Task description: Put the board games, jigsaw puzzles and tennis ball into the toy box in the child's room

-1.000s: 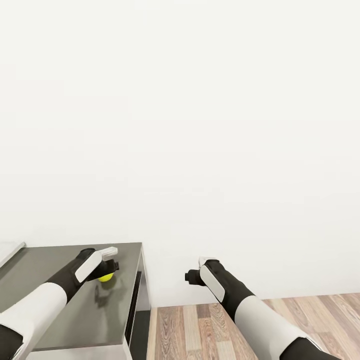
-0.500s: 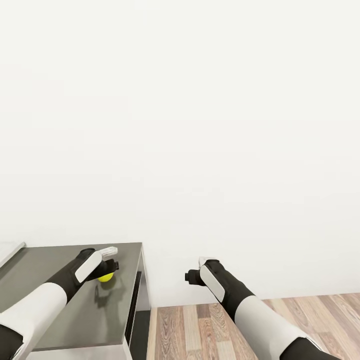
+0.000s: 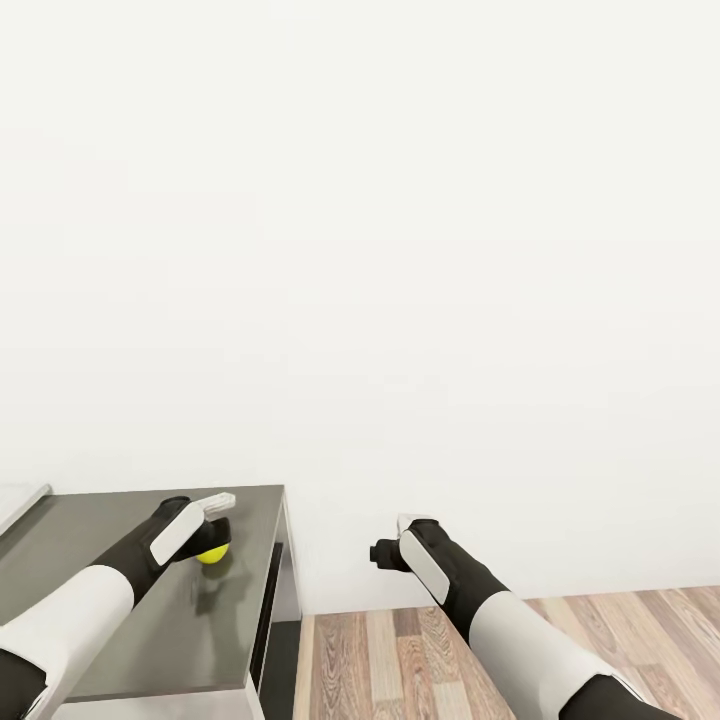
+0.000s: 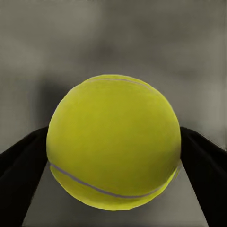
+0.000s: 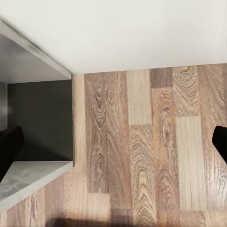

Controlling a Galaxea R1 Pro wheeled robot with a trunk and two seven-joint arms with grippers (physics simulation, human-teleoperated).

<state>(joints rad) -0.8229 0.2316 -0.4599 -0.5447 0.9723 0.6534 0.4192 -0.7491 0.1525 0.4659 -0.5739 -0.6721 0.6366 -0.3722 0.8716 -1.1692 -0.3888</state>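
The yellow-green tennis ball (image 3: 212,553) sits between the fingers of my left gripper (image 3: 216,545), which is shut on it over the right end of the grey table top (image 3: 100,570). In the left wrist view the ball (image 4: 113,146) is huge, with a black finger (image 4: 19,179) pressed against each side. My right gripper (image 3: 385,552) hangs open beside the table's end, over the wooden floor, with nothing between its widely spread fingers (image 5: 9,146). The toy box, board games, jigsaw puzzles and bed are out of view.
A plain white wall (image 3: 400,250) stands close behind the table. Wooden floor (image 3: 420,650) runs to the right of the table's dark grey end (image 5: 42,118). A pale edge (image 3: 20,505) shows at the table's far left.
The left gripper's fingers have drawn in tighter around the tennis ball. The right arm and the camera have stayed still.
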